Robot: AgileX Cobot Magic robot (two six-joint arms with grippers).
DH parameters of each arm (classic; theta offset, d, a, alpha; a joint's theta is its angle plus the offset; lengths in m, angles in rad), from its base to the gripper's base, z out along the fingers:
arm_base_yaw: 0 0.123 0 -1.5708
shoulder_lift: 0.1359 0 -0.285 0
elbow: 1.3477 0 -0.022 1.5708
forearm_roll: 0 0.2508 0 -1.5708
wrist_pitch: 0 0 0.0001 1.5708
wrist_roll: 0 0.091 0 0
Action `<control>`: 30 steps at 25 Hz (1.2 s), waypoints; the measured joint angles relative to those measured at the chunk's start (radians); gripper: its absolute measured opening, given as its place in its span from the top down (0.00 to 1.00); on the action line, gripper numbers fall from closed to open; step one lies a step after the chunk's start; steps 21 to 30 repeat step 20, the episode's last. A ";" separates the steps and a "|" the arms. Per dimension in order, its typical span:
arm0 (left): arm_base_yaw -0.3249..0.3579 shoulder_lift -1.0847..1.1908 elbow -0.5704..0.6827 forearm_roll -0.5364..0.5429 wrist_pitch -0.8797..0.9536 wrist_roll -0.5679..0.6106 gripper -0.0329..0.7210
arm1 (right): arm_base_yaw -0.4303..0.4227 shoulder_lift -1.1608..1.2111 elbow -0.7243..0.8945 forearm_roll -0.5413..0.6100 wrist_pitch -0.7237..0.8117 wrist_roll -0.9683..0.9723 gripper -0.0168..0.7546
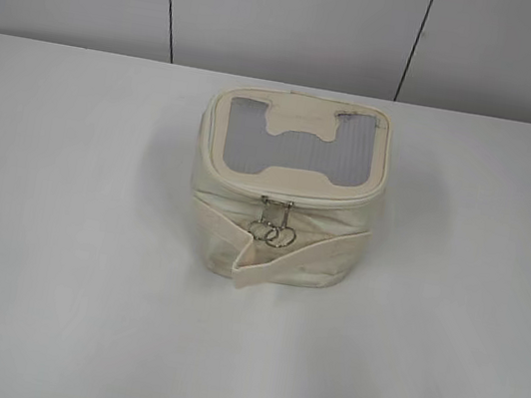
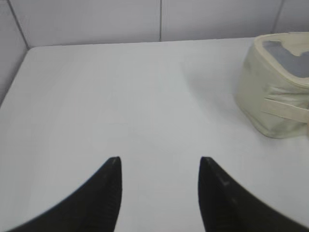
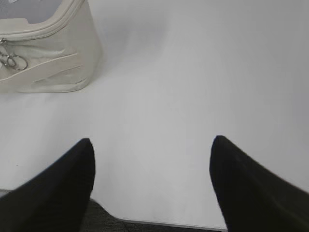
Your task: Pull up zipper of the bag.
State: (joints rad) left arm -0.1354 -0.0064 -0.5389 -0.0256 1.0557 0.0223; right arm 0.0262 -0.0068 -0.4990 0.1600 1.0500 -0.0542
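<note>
The cream boxy bag stands in the middle of the white table, its lid showing a grey mesh window with an H-shaped patch. The zipper runs round the lid edge; its two silver sliders with ring pulls hang together at the front middle. The bag also shows in the left wrist view at the right and in the right wrist view at the upper left, with the ring pulls. My left gripper is open and empty, left of the bag. My right gripper is open and empty, right of the bag. Neither gripper shows in the exterior view.
A wide cream strap crosses the bag's front. The white table ends at a grey panelled wall behind. The table's near edge shows under my right gripper.
</note>
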 joint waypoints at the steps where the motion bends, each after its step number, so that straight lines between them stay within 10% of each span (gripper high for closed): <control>1: 0.012 0.000 0.000 0.000 0.000 0.000 0.44 | -0.013 0.000 0.000 0.000 0.000 0.000 0.23; 30: 0.017 0.000 0.000 0.000 -0.002 0.000 0.44 | -0.027 0.000 0.000 0.002 0.000 0.000 0.23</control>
